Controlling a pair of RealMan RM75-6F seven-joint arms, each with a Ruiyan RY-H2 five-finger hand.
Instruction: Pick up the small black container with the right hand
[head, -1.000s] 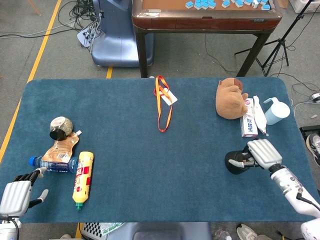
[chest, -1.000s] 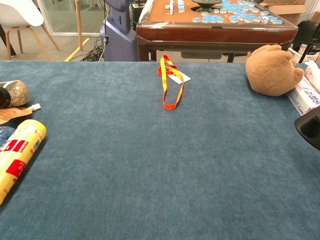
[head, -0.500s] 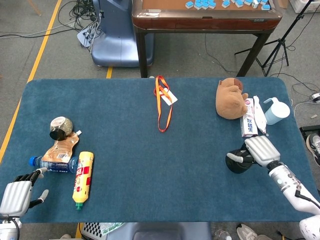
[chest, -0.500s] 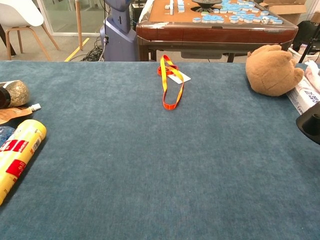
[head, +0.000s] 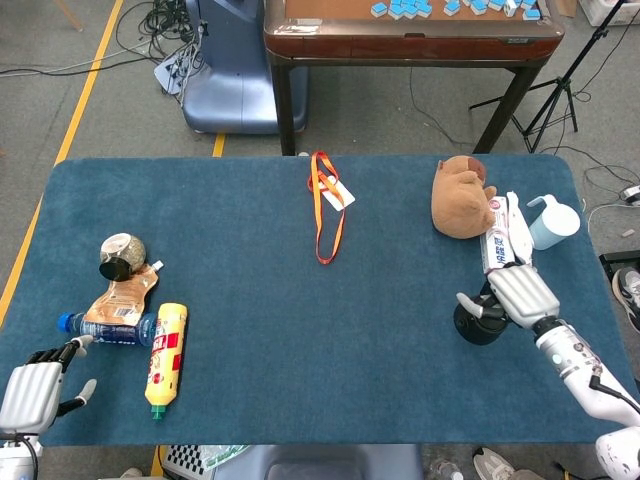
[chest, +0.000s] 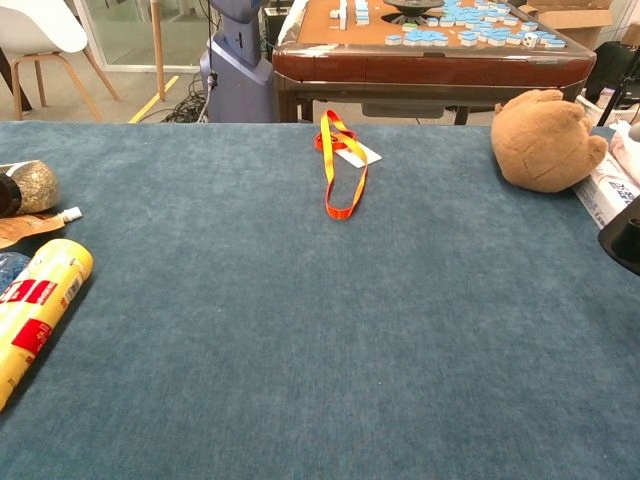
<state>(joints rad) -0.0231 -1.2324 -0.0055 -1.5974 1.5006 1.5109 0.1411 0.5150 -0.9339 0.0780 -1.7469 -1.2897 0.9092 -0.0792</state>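
Small black container (head: 478, 322): round, squat, near the right edge of the blue counter (head: 300, 330), below the toothpaste box (head: 497, 250) and plush toy (head: 460, 198). Likely light, rigid, smooth-walled; may slip unless taken across opposite sides of the body.
Right hand (head: 518, 296): wrapped against the container's right side, fingers over its top, gripping it.
Left hand (head: 35, 392): holding nothing, fingers apart, at the counter's near left corner.
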